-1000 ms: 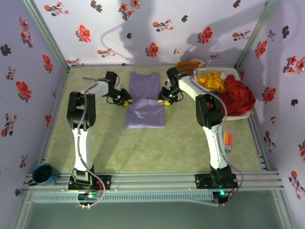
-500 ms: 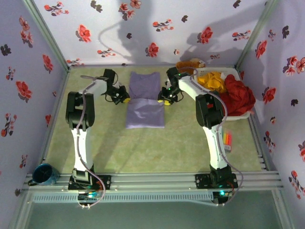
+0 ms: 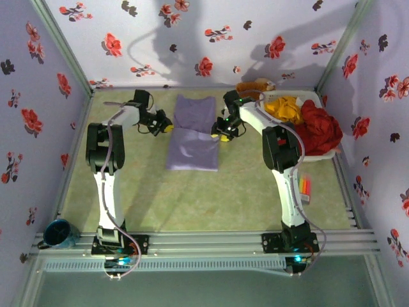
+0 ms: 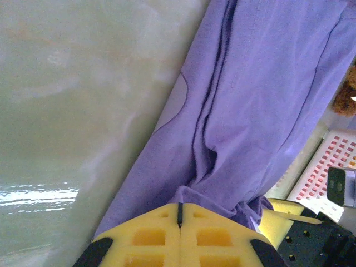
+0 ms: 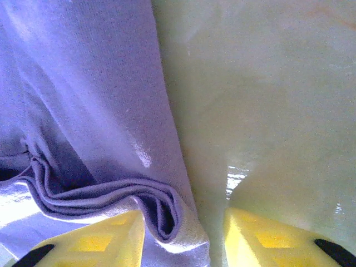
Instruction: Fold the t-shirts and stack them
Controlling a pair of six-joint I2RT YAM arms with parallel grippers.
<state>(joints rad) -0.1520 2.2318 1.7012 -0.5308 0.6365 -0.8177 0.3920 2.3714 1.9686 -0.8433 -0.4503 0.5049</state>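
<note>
The whole table [image 3: 192,192] is viewed from a fixed point high above and behind the arm bases [image 3: 118,242], angled down toward the far wall [image 3: 211,70]. Each wrist view is taken at very close range, downward past the left gripper [image 4: 179,208] and the right gripper [image 5: 183,222]. The lavender t-shirt [image 3: 193,134] is shared by all three views, one side edge being seen from each wrist.

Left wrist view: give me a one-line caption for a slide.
Left gripper shut on the purple tee, cloth bunching at its tips, green table alongside.
</note>
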